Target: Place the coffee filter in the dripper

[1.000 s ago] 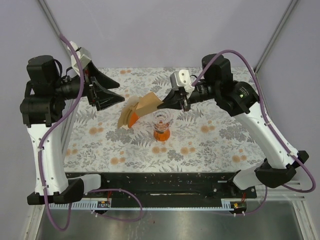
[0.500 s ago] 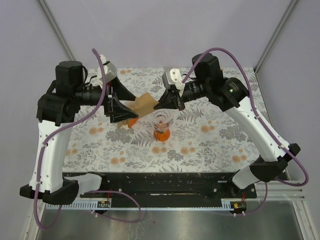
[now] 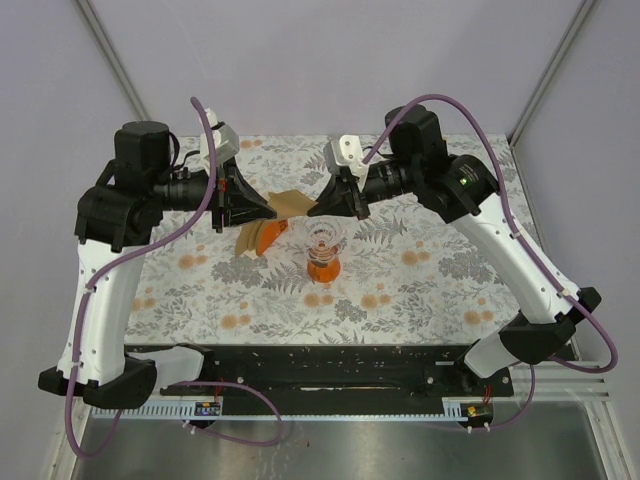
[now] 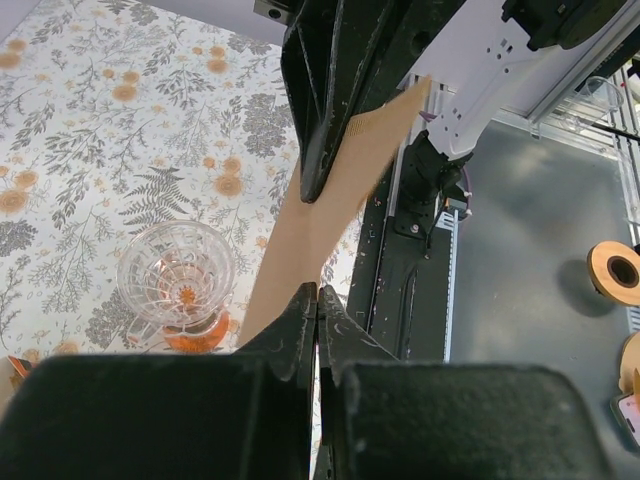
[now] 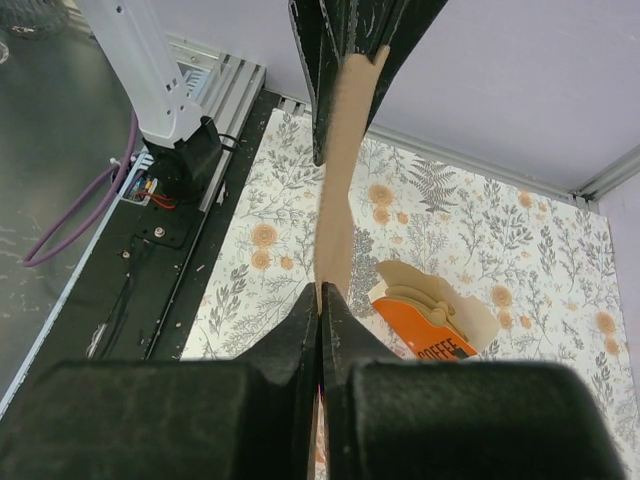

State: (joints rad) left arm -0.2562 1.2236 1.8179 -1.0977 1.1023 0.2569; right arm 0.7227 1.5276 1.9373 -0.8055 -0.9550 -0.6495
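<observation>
Paper is stretched between my two hands: a thin light-brown coffee filter, flat, held in the air above the table with its grey-and-orange flowered cloth. My left hand has its two black fingers pressed together on one edge of the sheet. My right hand pinches the opposite edge the same way, fingers shut with only the paper between them.

From above, my left arm reaches in from 9 o'clock and my right arm from 3 o'clock. The two sets of fingertips point at each other, with the filter bridging the short gap between them. In my right wrist view the sheet runs as a narrow brown strip from my own fingers up into the fingers of the other hand.

A clear ribbed cone-shaped dripper with an orange cylindrical base stands upright on the table, mouth up. The filter hangs at about 11 o'clock from it, higher than its rim and touching no part of it, so it is not yet in the cone. My left wrist view looks down through the glass ribs to the orange base.

A thick bundle of brown filters in a flat orange holder lies on the cloth at about 9 o'clock from the dripper, near it and below my left hand.
</observation>
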